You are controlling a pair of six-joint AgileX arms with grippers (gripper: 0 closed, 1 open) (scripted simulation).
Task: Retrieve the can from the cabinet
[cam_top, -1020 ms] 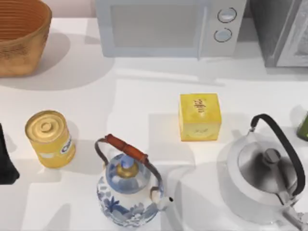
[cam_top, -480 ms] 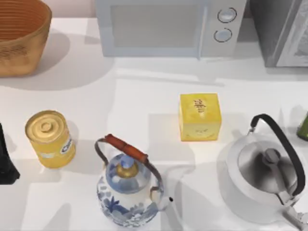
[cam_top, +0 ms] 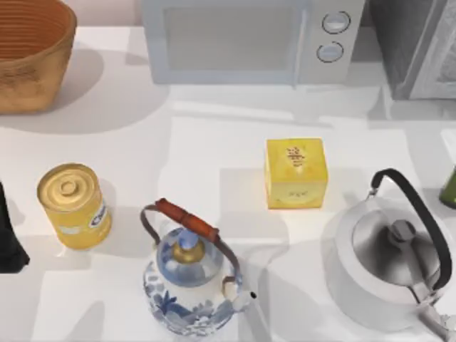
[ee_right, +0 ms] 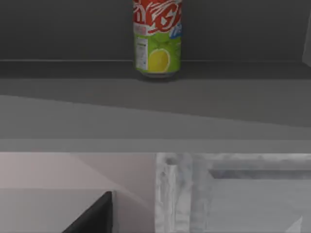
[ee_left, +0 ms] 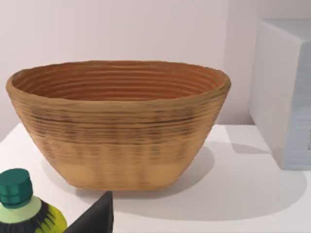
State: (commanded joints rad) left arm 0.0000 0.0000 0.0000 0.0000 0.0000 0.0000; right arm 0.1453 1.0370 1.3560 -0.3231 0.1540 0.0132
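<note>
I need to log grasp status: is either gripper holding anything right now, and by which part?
Nothing is held. The can stands upright and untouched on the cabinet shelf in the right wrist view, with no finger on it.

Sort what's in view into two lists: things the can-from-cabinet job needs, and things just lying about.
Job:
- can, upright on a dark shelf
- cabinet, back right

Lying about:
- microwave
- basket
- yellow tin
- yellow box
- blue-and-white teapot
- steel kettle
- green-capped bottle
</note>
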